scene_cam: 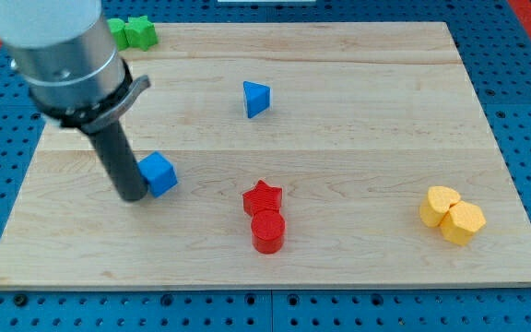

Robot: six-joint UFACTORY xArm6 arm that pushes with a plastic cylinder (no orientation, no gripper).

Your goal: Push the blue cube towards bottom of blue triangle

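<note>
The blue cube (159,173) lies on the wooden board at the view's left of centre. The blue triangle (256,99) lies above and to the right of it, in the upper middle of the board. My tip (134,196) rests on the board right against the cube's left side, touching or nearly touching it. The dark rod rises from the tip up to the grey arm body at the view's top left.
A red star (264,196) and a red cylinder (268,231) sit together right of the cube, lower middle. Two yellow blocks (452,215) sit at the lower right. Green blocks (135,32) lie at the board's top left edge (247,25).
</note>
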